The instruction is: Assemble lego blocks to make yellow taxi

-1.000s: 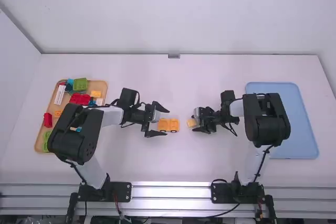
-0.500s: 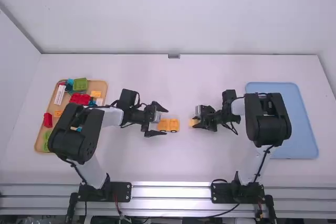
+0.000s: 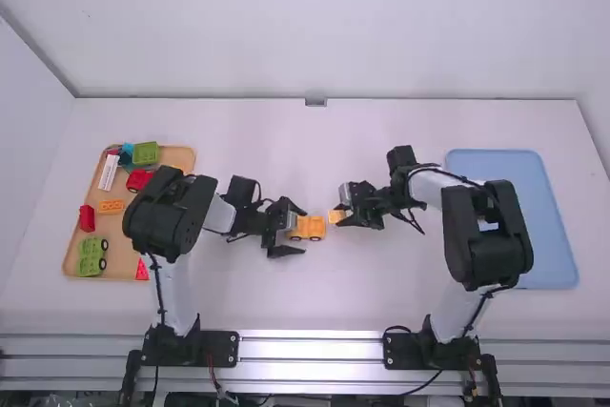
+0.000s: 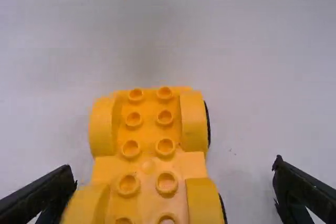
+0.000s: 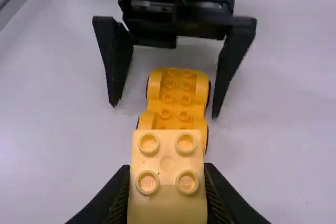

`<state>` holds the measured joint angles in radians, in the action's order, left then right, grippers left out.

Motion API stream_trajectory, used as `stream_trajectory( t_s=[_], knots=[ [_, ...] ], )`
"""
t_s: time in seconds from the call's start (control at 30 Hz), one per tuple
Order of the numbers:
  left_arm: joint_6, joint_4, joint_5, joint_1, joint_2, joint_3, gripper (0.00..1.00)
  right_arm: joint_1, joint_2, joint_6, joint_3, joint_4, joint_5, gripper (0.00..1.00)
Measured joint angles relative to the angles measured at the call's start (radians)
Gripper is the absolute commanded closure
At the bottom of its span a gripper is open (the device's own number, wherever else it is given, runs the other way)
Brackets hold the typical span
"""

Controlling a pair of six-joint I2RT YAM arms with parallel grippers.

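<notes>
My left gripper (image 3: 292,229) stands open around the rear part of the yellow wheeled base (image 3: 310,227), mid-table. In the left wrist view the studded base (image 4: 149,166) lies between the spread fingers of my left gripper (image 4: 176,184), touching neither. My right gripper (image 3: 341,217) is just right of the base, shut on a yellow block (image 3: 335,216). In the right wrist view my right gripper (image 5: 167,182) pinches this light yellow block (image 5: 168,163), four studs showing, which covers the near end of the base (image 5: 177,95) from that camera.
A wooden tray (image 3: 71,256) at the left holds several loose pieces, among them a green wheeled base (image 3: 92,256), red blocks and a yellow brick (image 3: 111,206). At the right lies a blue tray (image 3: 558,235), partly under the right arm.
My right gripper has moved left with the yellow block, closer to the base. The left arm's upper links have shifted right, while its gripper, still open, has come down around the base, which has barely moved.
</notes>
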<state>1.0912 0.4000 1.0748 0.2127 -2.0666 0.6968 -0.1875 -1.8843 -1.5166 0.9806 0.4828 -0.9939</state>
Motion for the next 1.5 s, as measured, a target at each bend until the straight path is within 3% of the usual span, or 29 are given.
stream_trajectory(
  t_s=[0.13, 0.2, 0.23, 0.43, 0.57, 0.63, 0.77, 1.5],
  knots=[
    [-0.016, 0.011, 0.002, 0.002, -0.018, 0.026, 0.12, -0.046, 0.000, 0.086, 0.000, -0.068, 0.042, 0.76],
    [-0.023, 0.024, 0.002, 0.002, -0.021, 0.026, 0.23, -0.063, 0.000, 0.126, 0.000, -0.100, 0.064, 0.76],
    [-0.026, 0.031, 0.002, 0.005, -0.023, 0.026, 0.36, -0.075, 0.000, 0.156, 0.000, -0.124, 0.083, 0.76],
    [-0.031, 0.035, -0.006, 0.023, -0.024, 0.031, 0.57, -0.121, 0.000, 0.251, -0.004, -0.193, 0.143, 0.77],
    [-0.031, 0.035, -0.006, 0.024, -0.024, 0.031, 0.57, -0.144, 0.000, 0.282, -0.021, -0.219, 0.157, 0.78],
    [-0.031, 0.036, -0.006, 0.024, -0.024, 0.031, 0.51, -0.149, 0.000, 0.307, -0.041, -0.265, 0.159, 0.78],
    [-0.052, 0.053, -0.013, 0.024, -0.024, 0.031, 0.53, -0.148, 0.000, 0.379, -0.083, -0.351, 0.170, 0.76],
    [-0.100, 0.058, -0.032, 0.024, -0.024, 0.039, 0.64, -0.197, 0.000, 0.414, -0.088, -0.365, 0.243, 0.78]
  ],
)
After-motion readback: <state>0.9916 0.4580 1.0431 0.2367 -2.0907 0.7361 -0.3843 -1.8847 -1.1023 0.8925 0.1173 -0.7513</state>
